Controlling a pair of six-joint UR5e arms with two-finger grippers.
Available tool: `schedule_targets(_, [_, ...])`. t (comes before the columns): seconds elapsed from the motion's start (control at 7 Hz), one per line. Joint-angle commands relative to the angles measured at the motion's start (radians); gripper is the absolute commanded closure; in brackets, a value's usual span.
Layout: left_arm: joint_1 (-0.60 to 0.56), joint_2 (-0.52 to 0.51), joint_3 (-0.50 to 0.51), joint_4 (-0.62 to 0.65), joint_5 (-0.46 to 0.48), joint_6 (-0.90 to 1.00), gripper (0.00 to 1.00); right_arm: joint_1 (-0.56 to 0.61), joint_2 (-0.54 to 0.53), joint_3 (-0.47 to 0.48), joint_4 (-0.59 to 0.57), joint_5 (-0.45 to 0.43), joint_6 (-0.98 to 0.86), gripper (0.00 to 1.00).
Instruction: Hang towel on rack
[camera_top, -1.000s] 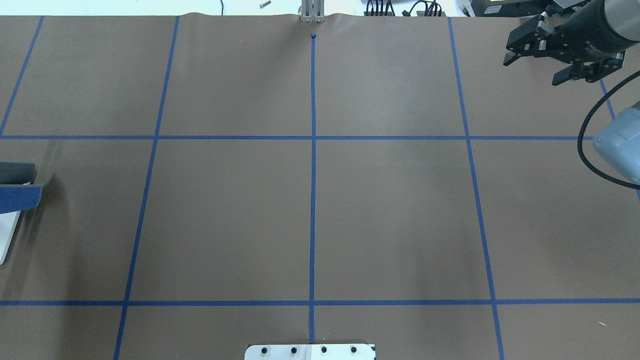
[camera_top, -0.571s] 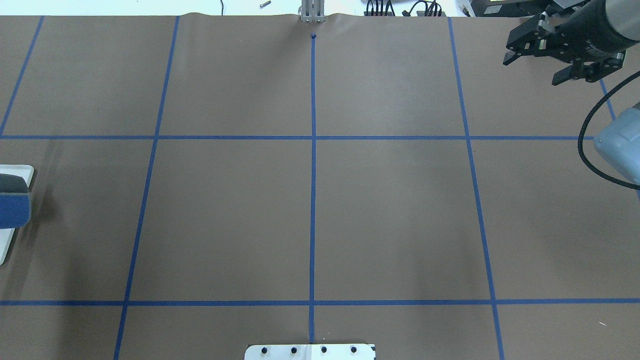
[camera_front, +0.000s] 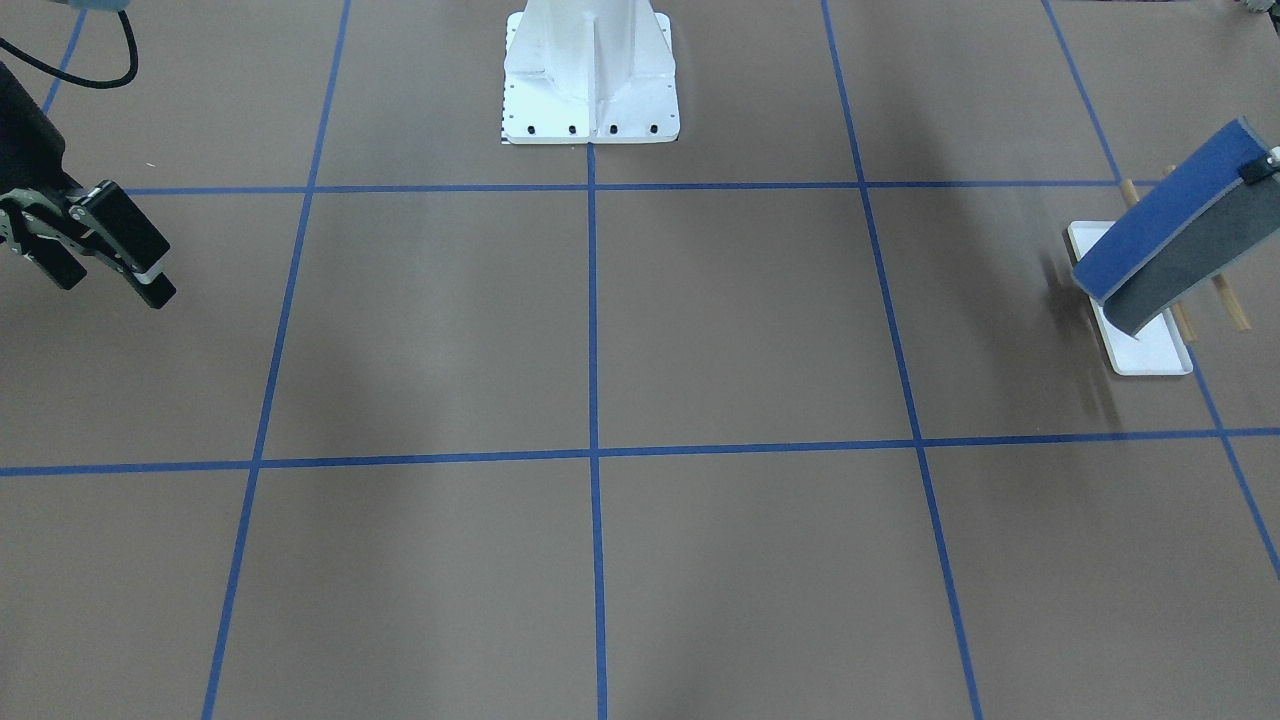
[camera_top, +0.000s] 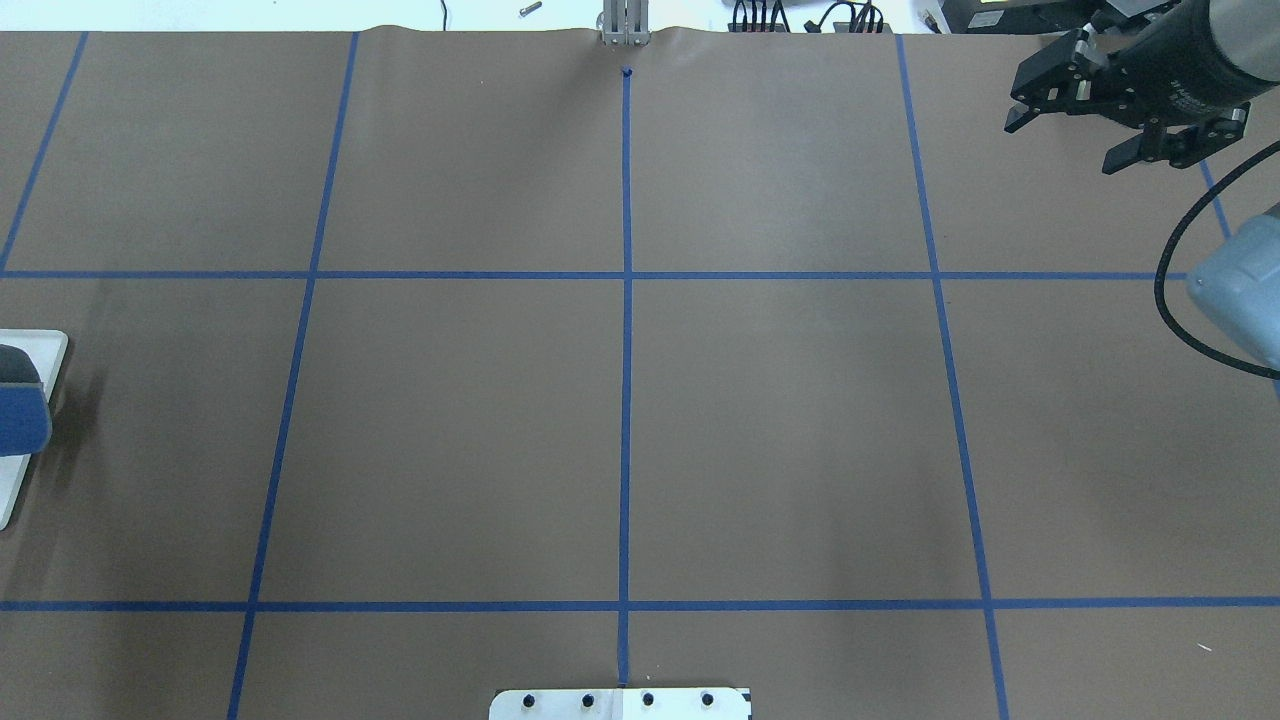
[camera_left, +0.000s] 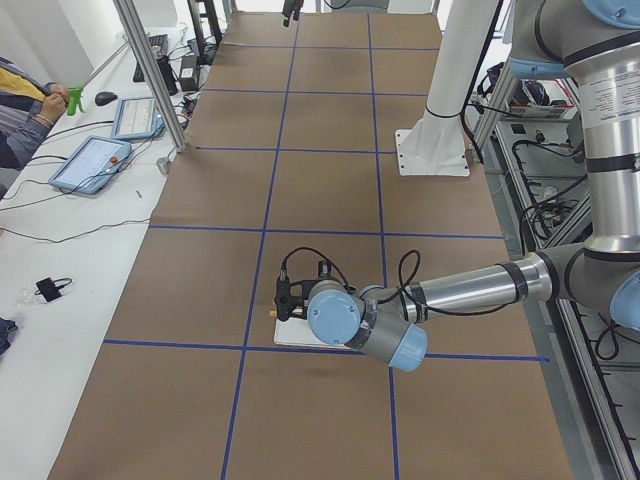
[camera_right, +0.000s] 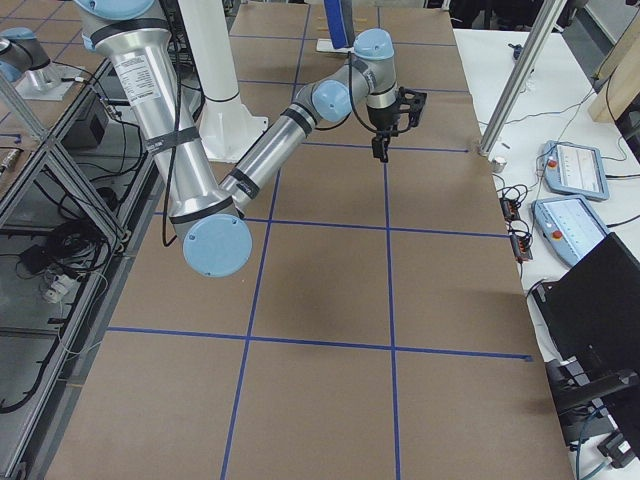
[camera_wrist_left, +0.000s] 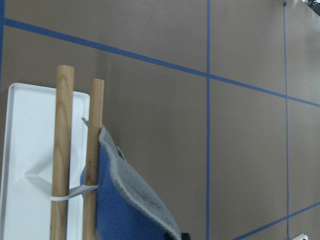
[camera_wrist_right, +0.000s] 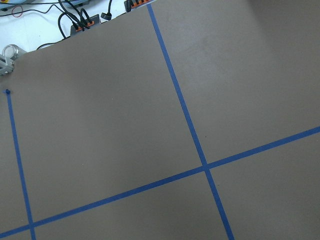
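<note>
The towel (camera_front: 1150, 225), blue on one side and dark grey on the other, hangs slanted over the rack (camera_front: 1150, 355) at the table's left end. My left gripper (camera_front: 1258, 166) is shut on its upper corner, mostly out of the front view. In the left wrist view the towel (camera_wrist_left: 115, 210) lies against the right of the two wooden dowels (camera_wrist_left: 94, 150) above the white tray base (camera_wrist_left: 30, 140). In the overhead view only the towel's edge (camera_top: 22, 425) and the rack's base corner (camera_top: 45, 345) show. My right gripper (camera_top: 1065, 140) is open and empty, far away at the back right.
The large white bolted pedestal (camera_front: 590, 70) stands at the robot's side of the table. Blue tape lines grid the brown table cover. Cables and tablets lie beyond the far edge (camera_left: 95, 160). The right arm's elbow (camera_top: 1240, 290) hangs over the right edge.
The towel has moved left, further out of the overhead view, uncovering the corner of the rack's white base. The right gripper has barely moved.
</note>
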Motion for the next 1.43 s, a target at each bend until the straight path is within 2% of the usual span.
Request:
schedule_targets(0.0, [-0.027,-0.003,0.036,0.02,0.012,0.0,1.0,-0.001,0.012,0.001,-0.013,0.002,0.001,0.0])
schedule_targets(0.86, [-0.055,-0.003,0.06,0.029,0.222,0.008,1.0,-0.002,0.013,-0.002,-0.013,0.004,0.002,0.0])
schedule_targets(1.29, [-0.061,-0.003,0.088,0.029,0.258,0.011,1.0,-0.002,0.013,-0.001,-0.013,0.002,0.002,0.0])
